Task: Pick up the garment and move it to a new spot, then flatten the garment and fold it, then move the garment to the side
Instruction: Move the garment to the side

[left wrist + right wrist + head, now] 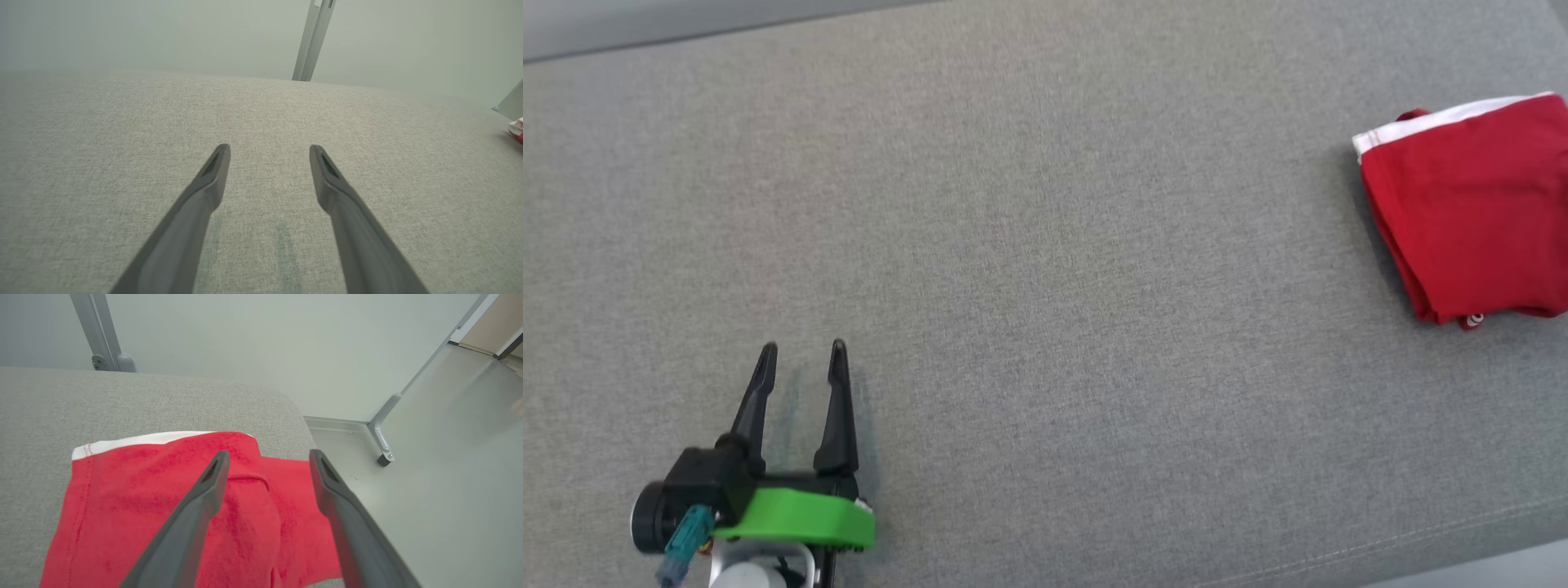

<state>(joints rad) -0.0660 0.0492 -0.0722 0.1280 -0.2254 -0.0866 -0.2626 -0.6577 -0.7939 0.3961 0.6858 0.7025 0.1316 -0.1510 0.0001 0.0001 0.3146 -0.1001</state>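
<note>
The garment (1474, 212) is red with a white band, folded into a compact rectangle at the right edge of the grey cushioned surface (1045, 245). In the right wrist view the garment (135, 514) lies just under my right gripper (267, 457), whose two fingers stand apart with nothing pinched between them; part of the cloth hangs toward the surface's right edge. My left gripper (803, 353) rests low over bare fabric at the lower left, far from the garment, open and empty. The left gripper (269, 150) shows the same wide gap in its own wrist view.
The surface's right edge drops to a pale floor (449, 477) with a grey frame leg (382, 437). A grey post (312, 38) stands behind the far edge. A sliver of the garment (517, 130) shows at the far right of the left wrist view.
</note>
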